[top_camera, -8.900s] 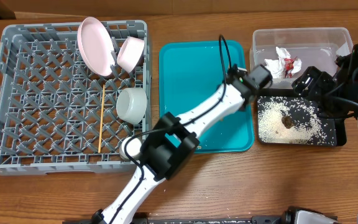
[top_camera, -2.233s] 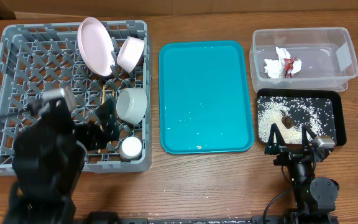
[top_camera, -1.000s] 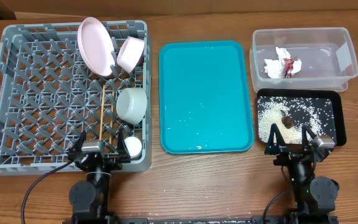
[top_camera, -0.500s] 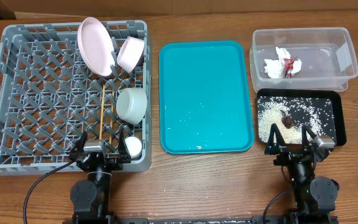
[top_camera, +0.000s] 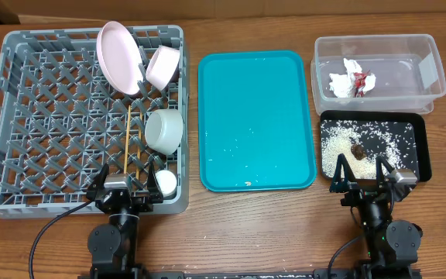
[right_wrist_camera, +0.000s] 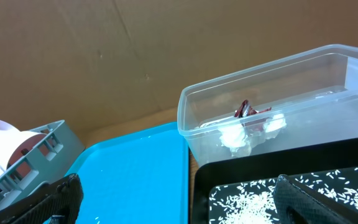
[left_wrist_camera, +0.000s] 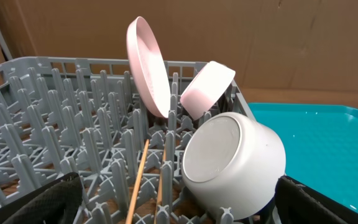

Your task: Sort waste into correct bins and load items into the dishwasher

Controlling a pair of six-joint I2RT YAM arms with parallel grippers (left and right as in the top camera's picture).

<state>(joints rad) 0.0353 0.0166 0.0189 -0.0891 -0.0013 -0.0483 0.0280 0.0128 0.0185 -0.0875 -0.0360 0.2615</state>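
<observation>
Job is looking done, I judge: dish rack (top_camera: 22, 93) at left is holding one pink plate (top_camera: 120, 56) on edge, pink cup, pale bowl (top_camera: 165, 129), chopsticks (top_camera: 127, 147) and cup (top_camera: 163, 183), with left gripper (top_camera: 125, 177) resting spread wide and empty at its near wall. Rightward, wrapper (top_camera: 353, 80) is lying in the clear tub (top_camera: 432, 46), while rice (top_camera: 335, 151) and brown lump (top_camera: 358, 150) are sitting on the black tray (top_camera: 420, 147), right gripper (top_camera: 360, 172) gaping empty beside it. Next move is calling only for a check.

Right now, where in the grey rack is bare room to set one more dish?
In the rack, the whole left half, from the left wall to the chopsticks, is bare. Its right strip is crowded: plate and pink cup at the back, then bowl, then cup.
</observation>
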